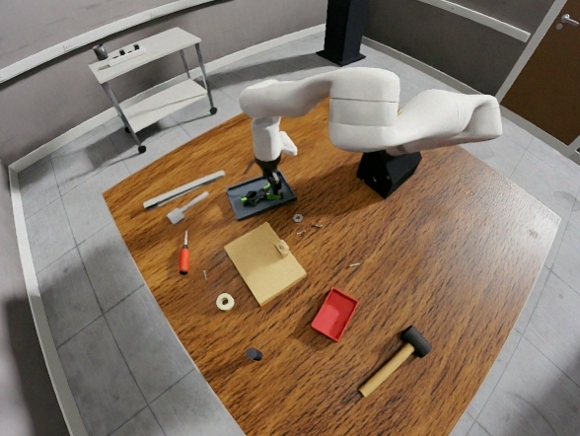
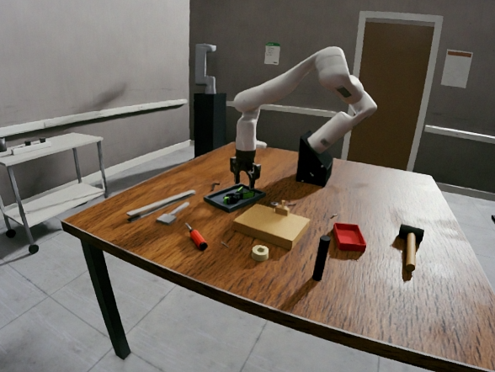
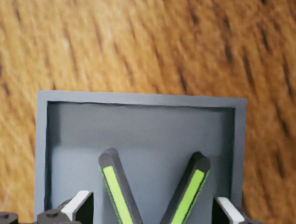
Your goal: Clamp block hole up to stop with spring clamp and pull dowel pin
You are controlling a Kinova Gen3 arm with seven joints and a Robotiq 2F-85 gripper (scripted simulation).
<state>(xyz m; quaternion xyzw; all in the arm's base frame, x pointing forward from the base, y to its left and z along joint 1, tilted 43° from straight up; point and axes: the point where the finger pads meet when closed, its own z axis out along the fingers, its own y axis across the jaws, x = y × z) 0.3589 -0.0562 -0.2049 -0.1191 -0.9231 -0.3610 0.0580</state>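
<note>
The black and green spring clamp (image 1: 253, 197) (image 2: 232, 198) lies in the grey tray (image 1: 235, 199) (image 2: 215, 199) (image 3: 140, 122). Its two handles spread in a V in the wrist view. My gripper (image 1: 275, 191) (image 2: 245, 185) (image 3: 154, 210) is open, pointing down low over the tray, with one finger outside each handle and a gap on both sides. The bench board (image 1: 261, 266) (image 2: 269, 227) carries the small wooden block (image 1: 282, 250) (image 2: 281, 210) with its upright pin near one edge. Block and stop are too small to tell apart, and I cannot tell whether anything loose sits between them.
Small metal parts and a washer (image 1: 301, 217) lie between tray and board. A red tray (image 1: 335, 315) (image 2: 349, 237), a mallet (image 1: 390, 370) (image 2: 411, 252), a tape roll (image 1: 225, 302), an upright black cylinder (image 2: 322, 258) and a screwdriver (image 1: 184, 258) stand or lie around the board.
</note>
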